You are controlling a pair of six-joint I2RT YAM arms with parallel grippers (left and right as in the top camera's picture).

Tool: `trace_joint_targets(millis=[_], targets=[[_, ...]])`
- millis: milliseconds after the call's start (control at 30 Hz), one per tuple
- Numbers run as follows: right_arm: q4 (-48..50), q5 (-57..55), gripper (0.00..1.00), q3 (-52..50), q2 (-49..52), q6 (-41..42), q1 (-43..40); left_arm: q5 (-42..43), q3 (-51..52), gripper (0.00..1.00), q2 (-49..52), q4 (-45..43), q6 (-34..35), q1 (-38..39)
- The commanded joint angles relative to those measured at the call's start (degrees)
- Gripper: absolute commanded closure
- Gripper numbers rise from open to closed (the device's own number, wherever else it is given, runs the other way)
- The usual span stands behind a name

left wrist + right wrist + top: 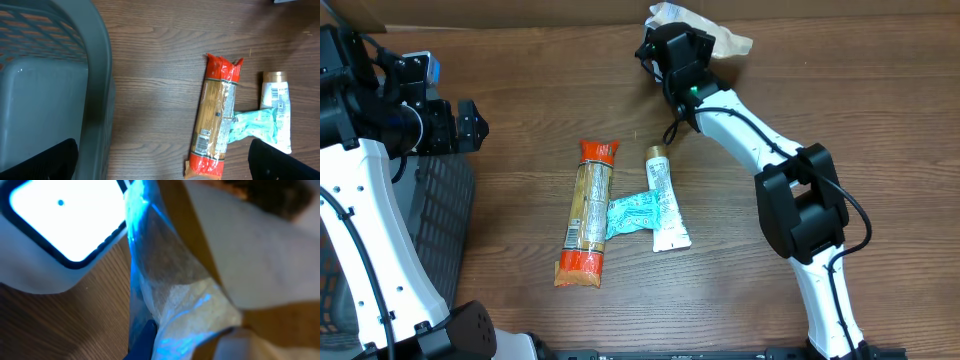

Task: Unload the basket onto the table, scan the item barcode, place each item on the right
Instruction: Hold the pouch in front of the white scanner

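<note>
Right wrist view: the crinkled pouch (175, 295) is clamped in the right gripper (668, 45) at the desk's (520, 80) far edge, beside the lit scanner window (60, 220). Its barcode should be turned flat toward that window. The left gripper (472, 122) is spread wide.

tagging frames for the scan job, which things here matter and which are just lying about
in the job: right gripper, shut on the clear packet; lit scanner window
lying about: pasta pack; tube; teal sachet; grey basket; open left gripper
</note>
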State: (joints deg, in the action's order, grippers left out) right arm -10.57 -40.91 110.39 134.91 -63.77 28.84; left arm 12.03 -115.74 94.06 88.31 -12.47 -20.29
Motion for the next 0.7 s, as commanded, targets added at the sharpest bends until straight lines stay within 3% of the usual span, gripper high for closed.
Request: trace_joint_targets(millis=[0,667], targets=[[0.17,-1.14,0.96,0.63,-0.7,-0.37,1.29,0.92,0.17,0.0,0.35,-0.09,-1.27,-0.04],[-3.87,-4.28,0.96,0.61,-0.7,-0.28,1.42,0.94,0.15,0.01,0.35,-0.09,-1.27,0.07]])
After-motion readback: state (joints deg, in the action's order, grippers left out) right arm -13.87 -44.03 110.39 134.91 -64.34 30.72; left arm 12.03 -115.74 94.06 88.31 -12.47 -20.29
